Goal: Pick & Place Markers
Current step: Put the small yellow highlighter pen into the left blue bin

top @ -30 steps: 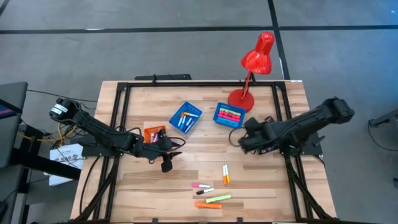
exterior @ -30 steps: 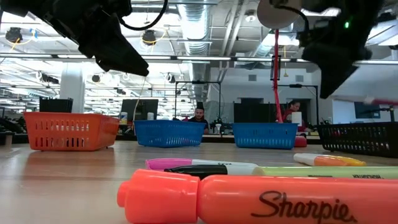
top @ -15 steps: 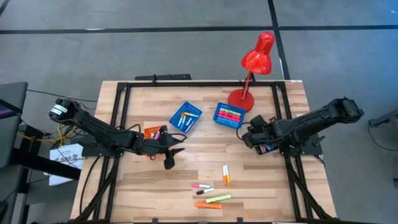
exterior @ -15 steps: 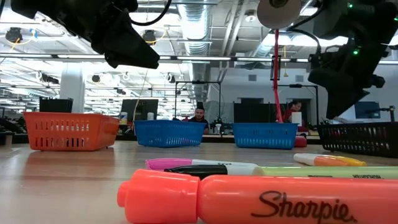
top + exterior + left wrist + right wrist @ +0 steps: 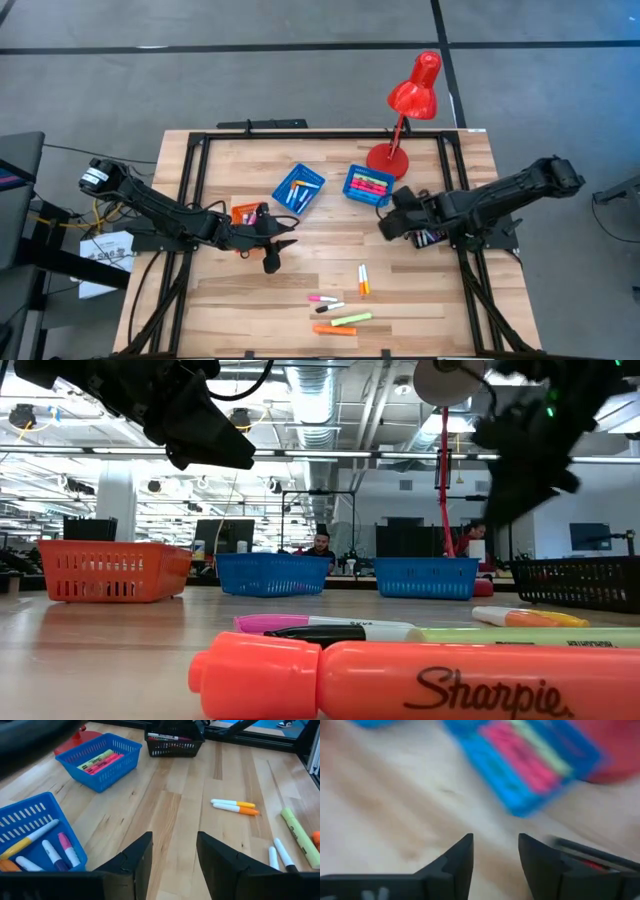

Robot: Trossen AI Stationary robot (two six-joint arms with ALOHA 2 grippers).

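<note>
Markers (image 5: 338,310), bright mixed colours, loose on table; both pincers agape, empty.

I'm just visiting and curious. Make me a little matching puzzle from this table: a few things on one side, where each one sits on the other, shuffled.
Things:
1. red lamp
2. orange basket
3. black basket
4. loose markers

Places:
A. under the right arm, at the table's right side
B. near front edge of the table
C. back of the table, right of centre
D. beside the left tool

Pairs: 1-C, 2-D, 3-A, 4-B
</note>
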